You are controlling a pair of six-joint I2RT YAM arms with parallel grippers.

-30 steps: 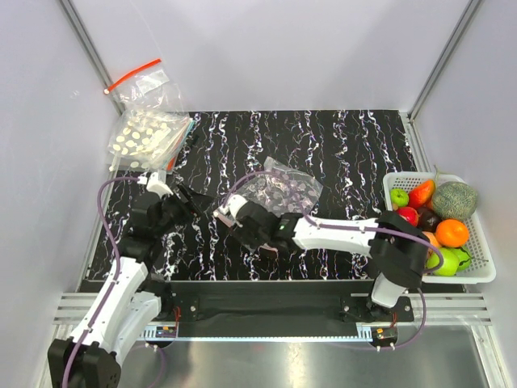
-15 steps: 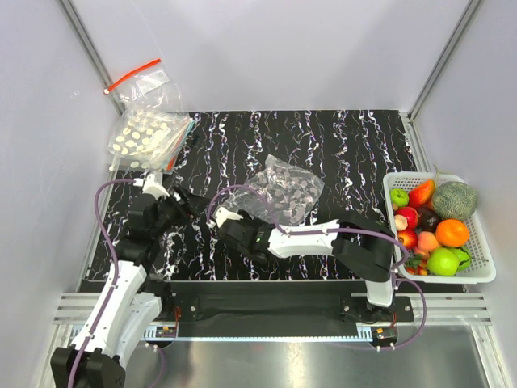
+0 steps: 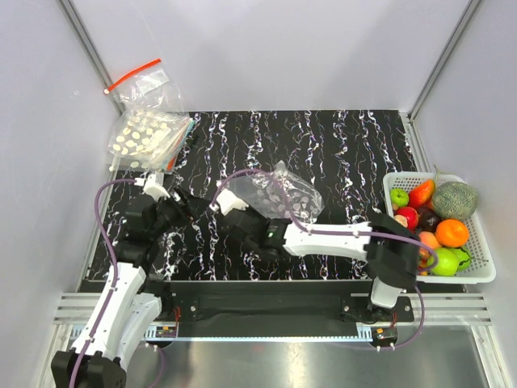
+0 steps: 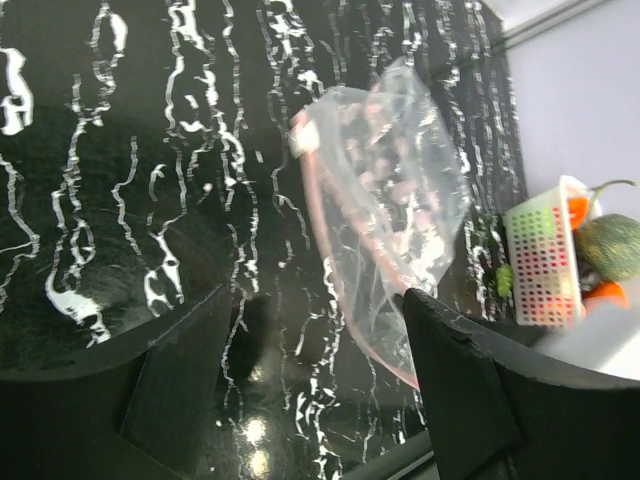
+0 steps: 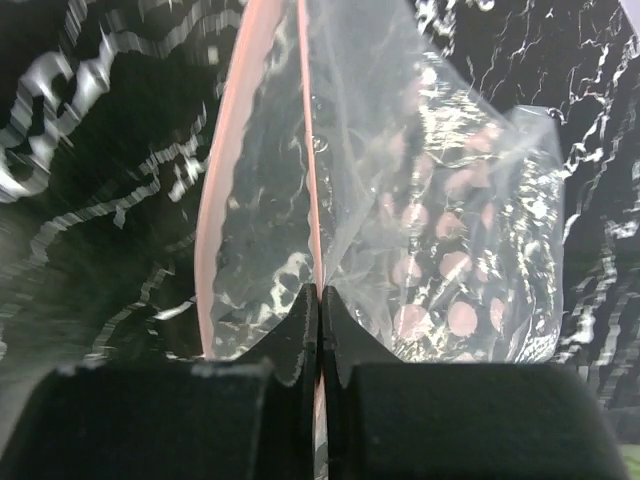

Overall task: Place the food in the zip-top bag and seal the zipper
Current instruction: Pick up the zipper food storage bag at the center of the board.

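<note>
Top view: zip-top bag (image 3: 283, 192) lies crumpled at ctr of the black marbled table (image 3: 347, 141). The R arm reaches in from lower right to the bag's left end, and the L gripper (image 4: 315, 300) sits just left of that, near but not touching. That view can't settle either tool's state; the wrist cams do. R wrist cam: R gripper (image 5: 318, 305) has its fingers pressed together at bottom ctr, clamped on one lip of the zipper (image 5: 308, 170). The other pink lip bows off to the left, so the mouth gapes, w/ the bag running up & right, pinkish spots on its film. L wrist cam: L fingers (image 4: 180, 370) stand wide apart at lower left & lower right, only table btw them, bag at upper ctr. Only the top view gives all the food: dark green lump (image 3: 455, 199) & orange-red piece (image 3: 421, 194) in the white basket (image 3: 464, 277) at the right edge, among other fruit, well apart from the bag. L cam catches just part of the basket, the lump & orange pieces by it at its right edge. Top view, upper left: dotted bags (image 3: 145, 137) & red-strip bag (image 3: 139, 81).
</note>
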